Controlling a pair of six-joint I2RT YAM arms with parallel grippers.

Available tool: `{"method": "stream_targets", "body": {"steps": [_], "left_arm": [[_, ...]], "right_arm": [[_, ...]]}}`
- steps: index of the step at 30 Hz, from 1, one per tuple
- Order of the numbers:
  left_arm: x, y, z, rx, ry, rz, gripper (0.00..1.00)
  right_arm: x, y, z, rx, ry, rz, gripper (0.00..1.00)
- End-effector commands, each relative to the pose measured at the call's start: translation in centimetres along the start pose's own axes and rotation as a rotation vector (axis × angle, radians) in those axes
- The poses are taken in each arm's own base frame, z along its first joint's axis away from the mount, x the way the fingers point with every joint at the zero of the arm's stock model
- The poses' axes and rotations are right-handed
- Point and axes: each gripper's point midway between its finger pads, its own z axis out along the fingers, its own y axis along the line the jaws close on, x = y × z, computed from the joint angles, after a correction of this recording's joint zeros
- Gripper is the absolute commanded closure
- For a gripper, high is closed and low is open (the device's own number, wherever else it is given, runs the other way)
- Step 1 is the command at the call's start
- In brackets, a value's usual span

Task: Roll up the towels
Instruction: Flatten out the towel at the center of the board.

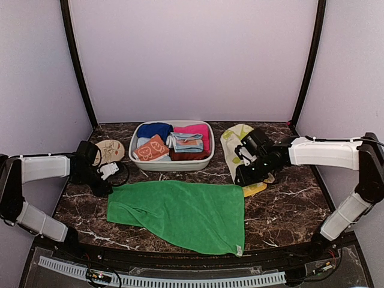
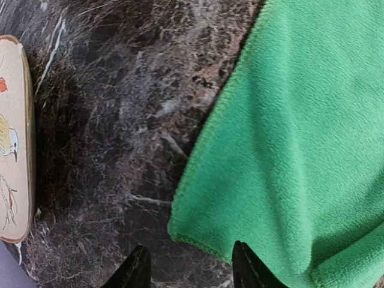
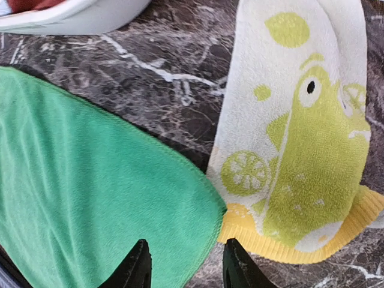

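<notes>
Two grippers, two towels, listed in turn. Left gripper (image 2: 191, 271): fingers parted to a middling gap, nothing between them and nothing held. It hangs over the dark marble table (image 2: 120, 120) at the left corner of the green towel (image 2: 300, 150). One fingertip overlaps the hem there, though contact cannot be told. Right gripper (image 3: 185, 268): likewise parted and holding nothing. It straddles the green towel's right far corner, one fingertip over the green pile and the other over bare marble just beside the cream towel (image 3: 300, 138). Green towel, top view: spread open and unrolled across the front middle of the table, slightly rumpled on its left half, with a small tag at the near right corner. Cream towel, top view: lies right of the white tub (image 1: 174, 165), running from the back toward the green towel, its middle hidden under the right arm. Right wrist view: the cream towel's yellow-green creature print, citrus slices and yellow hem, which meets the green corner. Top view: the tub behind the green towel, packed with folded cloths (image 1: 180, 141) in blue, pink, orange and dark red. Round disc (image 2: 12, 138), left of the tub: its bird drawing is legible only in the left wrist view.
</notes>
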Motion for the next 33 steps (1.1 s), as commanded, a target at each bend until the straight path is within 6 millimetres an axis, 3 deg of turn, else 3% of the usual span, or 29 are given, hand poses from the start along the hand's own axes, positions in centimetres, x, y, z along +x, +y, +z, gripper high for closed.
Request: {"method": "stream_targets", "body": {"steps": [1,7,11,14,16,18,19,21,25,29,33], "left_arm": [[-1.8,2.8,0.2,-0.078,-0.064,-0.061,0.52],[-1.4,2.6,2.2,-0.049,-0.046,-0.087,0.52],[-0.8,2.2,2.9,-0.037,-0.026,-0.073,0.52],[-0.4,2.2,3.3,-0.041,-0.014,-0.063,0.58],[-0.3,2.5,3.2,-0.049,-0.009,-0.064,0.61],[-0.4,2.8,2.9,-0.042,-0.014,-0.073,0.61],[-0.5,2.9,2.7,-0.035,-0.018,-0.078,0.59],[-1.0,2.9,1.9,-0.008,-0.037,-0.095,0.57],[-2.0,2.9,0.8,0.029,-0.081,-0.108,0.56],[-2.1,3.0,1.0,0.049,-0.079,-0.122,0.56],[-1.9,3.5,1.6,0.052,-0.061,-0.141,0.53]], "right_arm": [[-1.1,-2.4,2.3,-0.023,-0.041,0.105,0.60],[-0.6,-6.4,4.6,0.004,-0.021,0.236,0.65],[0.3,-8.7,6.8,0.064,0.052,0.254,0.73],[0.3,-11.8,7.6,0.152,0.083,0.295,0.83],[-0.2,-15.3,6.7,0.302,0.068,0.316,0.88],[-1.2,-18.0,4.7,0.435,0.018,0.322,0.80],[-2.0,-18.4,3.7,0.469,-0.011,0.309,0.79],[-3.8,-16.9,2.2,0.446,-0.077,0.262,0.74],[-5.1,-11.1,1.3,0.333,-0.133,0.169,0.67],[-3.6,-6.1,2.7,0.180,-0.106,0.125,0.66],[-0.7,-4.2,4.8,0.105,-0.034,0.114,0.66]]}}
